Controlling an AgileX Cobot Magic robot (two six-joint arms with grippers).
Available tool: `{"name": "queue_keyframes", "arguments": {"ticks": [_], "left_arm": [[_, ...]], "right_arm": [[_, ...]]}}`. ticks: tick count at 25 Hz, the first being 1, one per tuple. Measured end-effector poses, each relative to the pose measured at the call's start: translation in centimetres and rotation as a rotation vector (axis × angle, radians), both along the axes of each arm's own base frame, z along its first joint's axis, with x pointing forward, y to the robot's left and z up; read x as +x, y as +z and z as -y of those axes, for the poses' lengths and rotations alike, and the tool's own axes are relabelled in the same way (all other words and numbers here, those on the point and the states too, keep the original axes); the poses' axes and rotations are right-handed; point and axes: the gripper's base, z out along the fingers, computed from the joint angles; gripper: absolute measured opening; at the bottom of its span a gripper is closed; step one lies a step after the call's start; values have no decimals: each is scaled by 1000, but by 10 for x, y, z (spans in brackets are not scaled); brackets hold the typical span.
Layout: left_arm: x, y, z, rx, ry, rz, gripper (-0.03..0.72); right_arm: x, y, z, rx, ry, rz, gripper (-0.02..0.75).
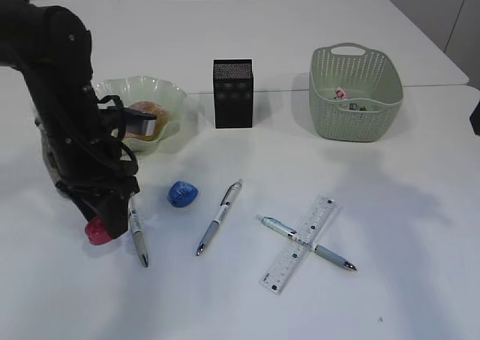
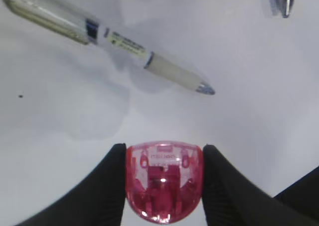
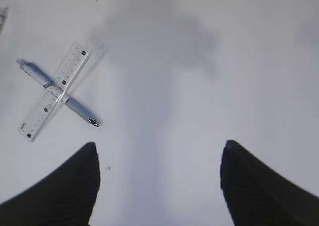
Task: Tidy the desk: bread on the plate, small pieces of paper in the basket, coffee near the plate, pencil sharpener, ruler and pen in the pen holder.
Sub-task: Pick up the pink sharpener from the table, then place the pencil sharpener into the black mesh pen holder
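Three pens lie on the white bench [image 1: 390,205]: one [image 1: 138,239] lower left, one [image 1: 220,217] at centre, one [image 1: 306,242] under the clear plastic ruler [image 1: 298,243]. Two sharpeners: the left end effector [image 2: 164,181] pinches the pink translucent one [image 2: 164,180]; the blue one [image 1: 182,194] lies at centre left. The right end effector [image 3: 159,186] is spread, empty.

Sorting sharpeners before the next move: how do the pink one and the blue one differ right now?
The pink sharpener sits clamped between the left end effector's fingers, by a pen; the blue sharpener lies free on the desk. Pink is translucent; blue looks opaque. Both are small, rounded and outside the pen holder.
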Motion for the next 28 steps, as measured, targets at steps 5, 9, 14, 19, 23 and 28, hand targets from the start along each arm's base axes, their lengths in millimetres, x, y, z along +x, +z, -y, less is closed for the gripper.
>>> {"name": "queue_keyframes", "arguments": {"ticks": [5, 9, 14, 19, 23, 28], "left_arm": [[-6, 4, 21, -12, -54, 14, 306], [0, 19, 34, -38, -78, 66, 307], [13, 45, 44, -94, -73, 151, 307], [26, 76, 52, -148, -70, 252, 307], [38, 92, 57, -198, -55, 371, 307], [51, 100, 62, -261, -24, 520, 307]], "right_arm": [[0, 0, 0, 0, 0, 0, 585], [0, 0, 0, 0, 0, 0, 585], [0, 0, 0, 0, 0, 0, 585], [0, 0, 0, 0, 0, 0, 585], [0, 0, 0, 0, 0, 2, 585], [0, 0, 0, 0, 0, 1, 586]]}}
